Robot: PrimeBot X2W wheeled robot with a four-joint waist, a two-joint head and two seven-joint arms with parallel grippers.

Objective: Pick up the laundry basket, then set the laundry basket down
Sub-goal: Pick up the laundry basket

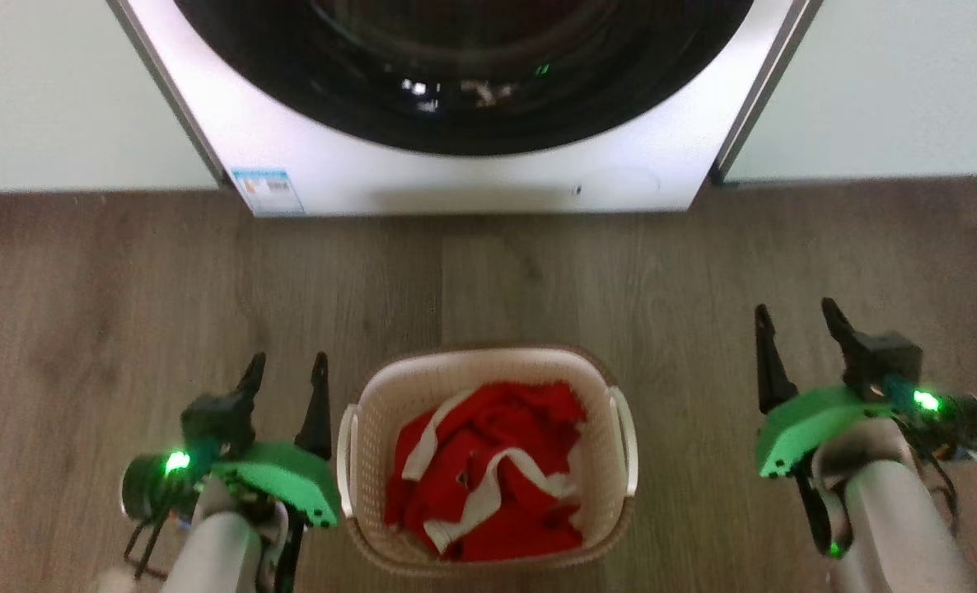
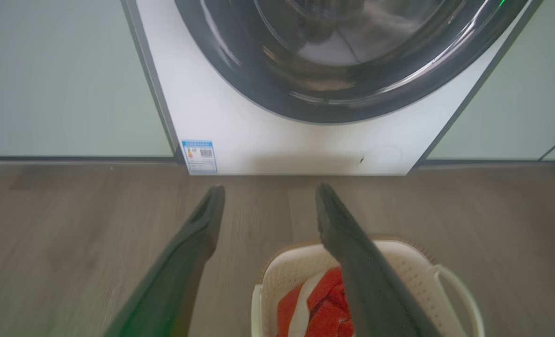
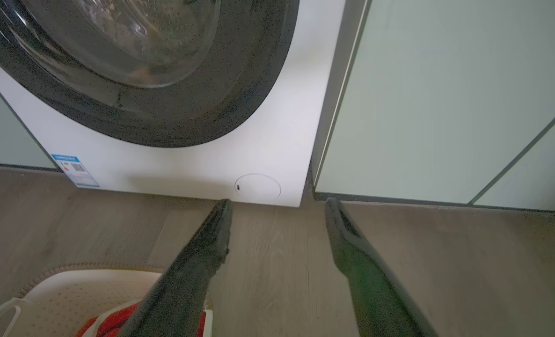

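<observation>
While it stands upright on the wood-grain floor (image 1: 109, 288), the laundry basket (image 1: 371, 469) is seen low in the middle of the head view, a short way in front of the washing machine (image 1: 472, 181). A crumpled red-and-white garment (image 1: 497, 461) is heaped inside it, and a white handle is seen on each of its sides. The left gripper (image 1: 287, 362) is found just beside the basket's left handle, its two dark fingers spread apart with nothing between them; whether the nearer finger touches the handle cannot be told. In the left wrist view that finger is seen crossing in front of the basket's rim. The right gripper (image 1: 795, 309) is held well apart from the basket's right side, above bare floor, its fingers likewise spread and empty. Behind the basket the machine's dark round door is seen, and a small blue-and-white label (image 1: 266, 191) is stuck at the lower left corner of its white front. Pale cabinet panels (image 1: 52, 91) are set on both sides of the machine.
</observation>
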